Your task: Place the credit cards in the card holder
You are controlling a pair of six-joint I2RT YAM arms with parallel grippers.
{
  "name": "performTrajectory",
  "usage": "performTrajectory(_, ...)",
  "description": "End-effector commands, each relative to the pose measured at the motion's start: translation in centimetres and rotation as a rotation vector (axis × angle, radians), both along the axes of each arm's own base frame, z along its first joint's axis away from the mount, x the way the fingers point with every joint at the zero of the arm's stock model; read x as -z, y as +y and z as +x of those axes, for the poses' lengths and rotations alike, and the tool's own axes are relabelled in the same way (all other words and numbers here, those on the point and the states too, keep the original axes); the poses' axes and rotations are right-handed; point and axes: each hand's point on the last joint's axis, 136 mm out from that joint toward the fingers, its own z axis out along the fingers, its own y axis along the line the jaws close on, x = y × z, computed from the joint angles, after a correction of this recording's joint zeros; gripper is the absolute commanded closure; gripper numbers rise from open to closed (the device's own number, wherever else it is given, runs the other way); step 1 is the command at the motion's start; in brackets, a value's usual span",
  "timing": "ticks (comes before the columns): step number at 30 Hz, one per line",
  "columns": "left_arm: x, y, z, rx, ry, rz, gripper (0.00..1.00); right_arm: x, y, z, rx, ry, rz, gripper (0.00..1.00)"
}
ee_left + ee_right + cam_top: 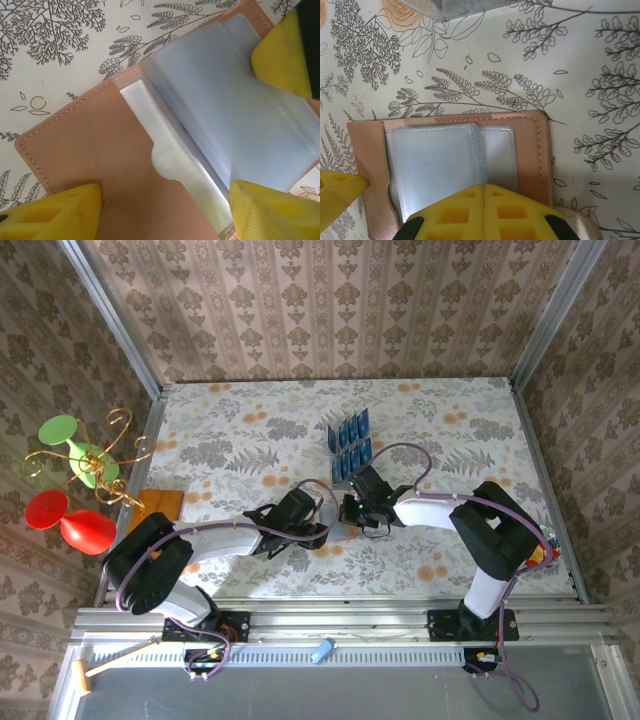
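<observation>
Start with the floral-patterned surface, carrying everything in play. Note both arms bent inward and meeting near its middle. Just beyond the meeting point, find the clear rack, with the credit cards upright in its slots in two blue rows; no card seen out of the rack. Locate the card holder between the two grippers: opened flat on the surface, tan cover down, clear greyish sleeves up, no blue card in any visible pocket. Check the left gripper: spread wide, one pad on the tan inner flap, the other at the edge of the sleeve stack, gripping nothing and apparently just pinning the card holder down. Check the right gripper: fingers closed together with probably a thin sleeve edge between them, tips resting on the sleeves. Read the step in hand as opening and steadying the card holder, ahead of any card pick-up. For the next move, hold the card holder flat with the left gripper; part the right gripper's fingers, lift it off the sleeves and carry it to the rack; pinch one card by its upper edge; return it edge-first to a sleeve mouth. Expect thin, limp sleeves: align squarely before pushing in.
</observation>
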Motion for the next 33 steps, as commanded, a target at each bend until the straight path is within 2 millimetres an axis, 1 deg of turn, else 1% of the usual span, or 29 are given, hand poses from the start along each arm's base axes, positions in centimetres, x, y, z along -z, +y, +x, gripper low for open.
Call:
performTrajectory(1, -0.2, -0.2, 0.5, -0.024, -0.006, -0.015, 0.31, 0.7, 0.2, -0.6, -0.022, 0.018, -0.007, 0.97)
performTrajectory(14, -0.8, -0.8, 0.8, -0.025, -0.018, -0.068, 0.26, 1.3, 1.0, -1.1, -0.034, 0.029, -0.005, 0.97)
performTrajectory(24, -2.2, 0.0, 1.0, -0.057, -0.080, -0.103, 0.24, 1.3, 1.0, -1.1, -0.034, 0.030, -0.007, 0.97)
performTrajectory(33, -1.8, -1.3, 1.3, -0.025, -0.055, -0.099, 0.23, 1.4, 1.0, -1.2, -0.030, 0.034, -0.003, 0.97)
